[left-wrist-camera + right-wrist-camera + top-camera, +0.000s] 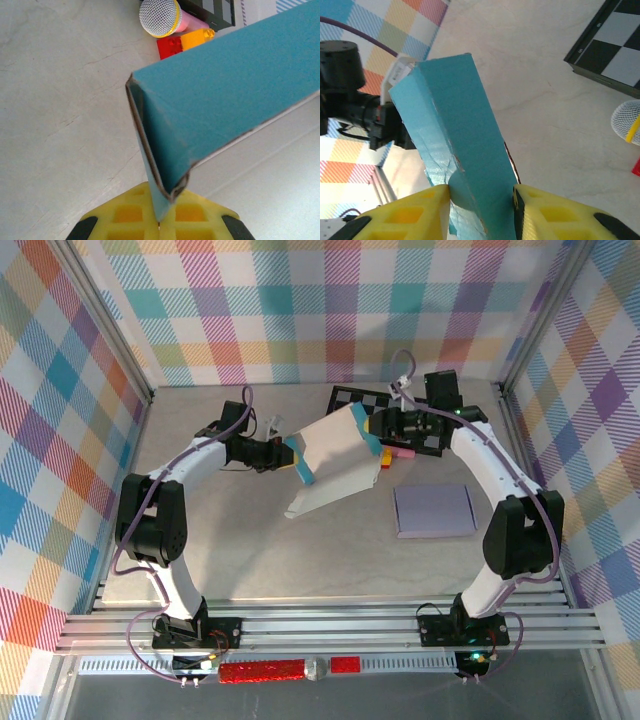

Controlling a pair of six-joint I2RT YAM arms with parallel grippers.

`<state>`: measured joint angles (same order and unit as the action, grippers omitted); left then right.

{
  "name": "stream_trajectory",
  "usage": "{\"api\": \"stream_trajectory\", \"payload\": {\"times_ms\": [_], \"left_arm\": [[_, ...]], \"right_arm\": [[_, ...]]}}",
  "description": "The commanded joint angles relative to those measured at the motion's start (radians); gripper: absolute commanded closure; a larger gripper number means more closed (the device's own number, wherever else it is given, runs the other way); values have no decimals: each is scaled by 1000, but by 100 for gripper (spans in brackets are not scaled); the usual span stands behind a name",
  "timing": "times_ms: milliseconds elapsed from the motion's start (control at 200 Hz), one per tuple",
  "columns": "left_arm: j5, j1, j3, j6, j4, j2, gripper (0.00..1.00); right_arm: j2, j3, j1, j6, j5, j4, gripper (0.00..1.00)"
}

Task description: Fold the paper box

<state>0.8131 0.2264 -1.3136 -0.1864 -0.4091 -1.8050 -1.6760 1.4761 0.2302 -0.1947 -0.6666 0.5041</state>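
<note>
The top view looks down from above and behind the arm bases (185,625), taking in the whole bench (250,560) to the far wall (320,310). The left wrist view sits very close above the left gripper (159,215), facing right along the box (225,90) toward the microphone (160,17). The right wrist view, equally close over the right gripper (481,197), faces left along the box. Both wrist views share box, microphone and checkerboard (615,45).
</note>
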Motion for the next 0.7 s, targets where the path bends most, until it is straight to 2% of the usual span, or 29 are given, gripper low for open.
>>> {"api": "stream_trajectory", "payload": {"times_ms": [0,170,335,695], "left_arm": [[33,0,-35,34,-24,48,100],[26,2,-40,44,-39,50,100],[16,6,-49,59,-59,47,100],[8,10,-61,71,-76,47,100]], "right_arm": [[-5,38,40,78,109,66,62],[-19,74,88,123,295,129,62],[-46,109,141,166,420,172,63],[-113,167,201,170,601,220,60]]}}
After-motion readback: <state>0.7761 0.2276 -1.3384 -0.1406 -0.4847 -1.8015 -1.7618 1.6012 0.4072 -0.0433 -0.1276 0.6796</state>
